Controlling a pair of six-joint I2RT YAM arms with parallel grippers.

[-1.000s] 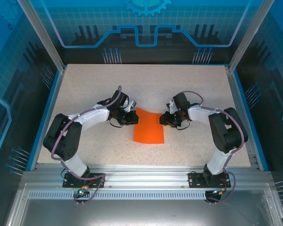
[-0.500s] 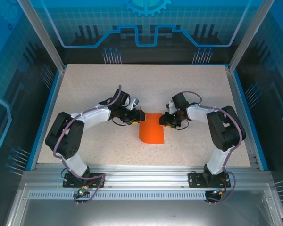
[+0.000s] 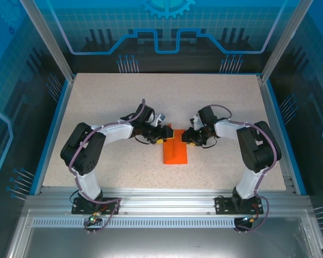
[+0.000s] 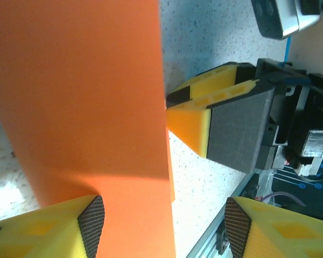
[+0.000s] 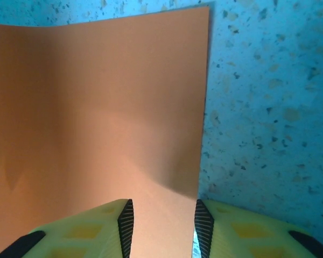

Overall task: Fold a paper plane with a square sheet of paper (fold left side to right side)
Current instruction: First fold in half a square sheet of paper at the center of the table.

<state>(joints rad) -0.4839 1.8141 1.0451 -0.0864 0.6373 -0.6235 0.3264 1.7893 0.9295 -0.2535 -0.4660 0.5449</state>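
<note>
Status: square sheet of paper (image 3: 175, 152) lies mid-table (image 3: 97, 97), between the two arms and nearer the front edge than the back. From above it reads as a narrow upright strip, not a full square. A darker band runs down its length. Its far end sits right between the two grippers.

Left gripper (image 3: 167, 132): at the sheet's far left corner, jaws wide apart, nothing clamped. On the left wrist cam the orange sheet rises as a tall flap beside one finger (image 4: 89, 228). The other finger is well clear, over bare table. Flap casts a shadow on the table under it, so that side is lifted.

Right gripper (image 3: 184, 136): at the far right edge, jaws apart by a narrow gap. On the right wrist cam the sheet's right edge runs into the gap between the pads (image 5: 126, 220). Can't tell if the pads press on the paper. One yellow tip touches the sheet's edge on the left wrist cam.

Sheet shows a soft bend, no sharp crease.
</note>
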